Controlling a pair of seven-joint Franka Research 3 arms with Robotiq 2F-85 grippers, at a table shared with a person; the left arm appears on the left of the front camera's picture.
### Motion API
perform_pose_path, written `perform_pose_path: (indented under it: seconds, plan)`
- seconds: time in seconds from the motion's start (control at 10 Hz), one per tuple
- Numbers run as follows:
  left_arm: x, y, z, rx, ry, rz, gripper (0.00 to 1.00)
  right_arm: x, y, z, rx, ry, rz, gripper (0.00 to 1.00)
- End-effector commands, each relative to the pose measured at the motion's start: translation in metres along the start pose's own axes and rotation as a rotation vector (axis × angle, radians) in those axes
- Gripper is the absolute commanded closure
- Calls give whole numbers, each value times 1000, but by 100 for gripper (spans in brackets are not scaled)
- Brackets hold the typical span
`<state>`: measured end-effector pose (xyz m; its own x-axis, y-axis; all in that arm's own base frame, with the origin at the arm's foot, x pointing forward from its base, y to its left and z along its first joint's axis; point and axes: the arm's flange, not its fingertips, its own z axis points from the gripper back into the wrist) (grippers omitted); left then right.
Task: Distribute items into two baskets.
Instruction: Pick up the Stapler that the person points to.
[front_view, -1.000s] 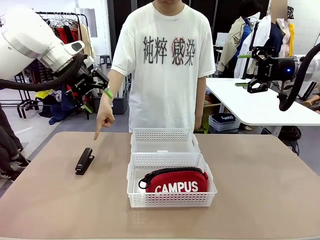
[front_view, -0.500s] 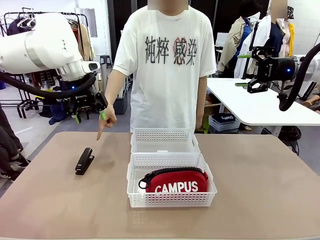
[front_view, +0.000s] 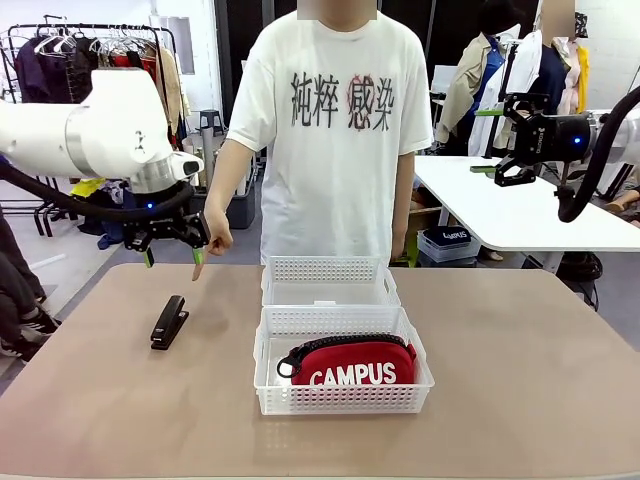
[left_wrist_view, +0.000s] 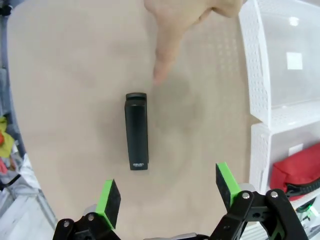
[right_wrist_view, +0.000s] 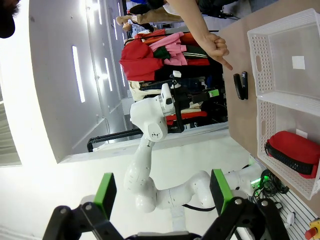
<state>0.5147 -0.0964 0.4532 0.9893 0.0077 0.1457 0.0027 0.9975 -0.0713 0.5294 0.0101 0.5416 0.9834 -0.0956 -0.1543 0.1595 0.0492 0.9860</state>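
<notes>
Our left hand (left_wrist_view: 167, 189) hangs released above the surface (front_view: 520, 350), its green pads spread wide and holding nothing. In the wrist view the black stapler (left_wrist_view: 136, 131) lies flat below it, lengthwise between the pads and a little nearer one pad than the other. The person's pointing finger (left_wrist_view: 165, 55) hovers just beyond the stapler's far end, near it but apart.

To do this pick well, we judge that we should centre the hand over the stapler before going down. The pads should close across its narrow sides, which the present wrist angle already suits. We should also grip toward the end away from the finger.

Beside the stapler stand the two baskets, touching end to end. The near basket (front_view: 345, 400) holds the red CAMPUS pouch (front_view: 355, 365). The far basket (front_view: 330, 270) holds just its small white label, so we take it as the stapler's likely place.

Our right hand (front_view: 488, 140) is raised well off to the side, open and empty.

Compared with a second ago, the left arm has swung down and inward. Its hand was then high and tilted by the person's forearm, and it now points down over the surface near the stapler. The finger still points there, while the stapler, pouch, baskets and right hand have not moved.
</notes>
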Motion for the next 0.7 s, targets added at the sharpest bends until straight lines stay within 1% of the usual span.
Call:
perform_pose_path:
  seconds: [0.0, 0.6]
  plan:
    - [0, -2, 9, 9, 6, -14, 0, -1, 1, 0, -5, -2, -8, 0]
    - [1, -5, 6, 0, 3, -10, 0, -1, 1, 0, -5, -2, -8, 0]
